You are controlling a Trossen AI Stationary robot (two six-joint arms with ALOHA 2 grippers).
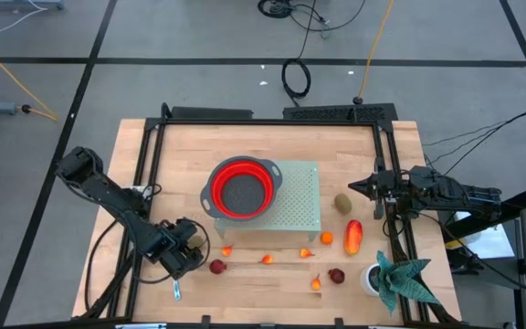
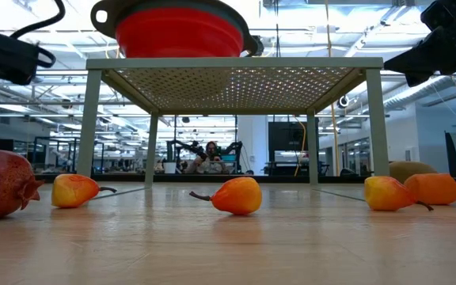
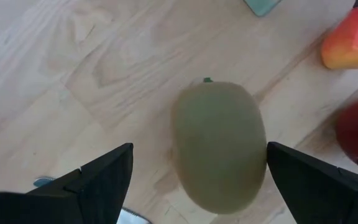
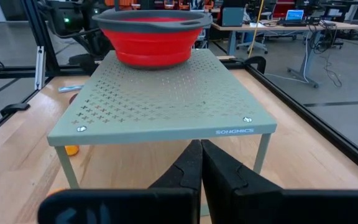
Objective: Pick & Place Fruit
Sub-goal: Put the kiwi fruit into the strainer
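A brownish-green kiwi (image 3: pixel 219 146) lies on the wooden table between the fingers of my left gripper (image 3: pixel 197 149), which is open and points down at it near the table's front left (image 1: pixel 190 247). The arm hides part of this kiwi in the high view. A second kiwi (image 1: pixel 342 202) and a longer red-orange piece (image 1: pixel 353 236) lie at the right. Two dark red round fruits (image 1: pixel 217 267) (image 1: pixel 336 275) and several tiny orange ones (image 1: pixel 268 259) rest along the front. My right gripper (image 1: pixel 352 185) hangs shut at the right, above the table. My left gripper comes at the kiwi from above, its fingers on either side of the kiwi's width. One fingertip (image 3: pixel 275 155) stands right at the kiwi's side (image 3: pixel 260 146); I cannot tell whether it touches. The other fingertip is clearly apart from it. The kiwi lies flat on the table.
A red colander (image 1: pixel 241 189) sits on a grey-green perforated rack (image 1: pixel 299 215) at mid-table. A silver knife (image 1: pixel 176 291) lies near the front edge by my left gripper. A potted plant (image 1: pixel 398 279) stands front right. A dark frame (image 1: pixel 272 116) borders the tabletop.
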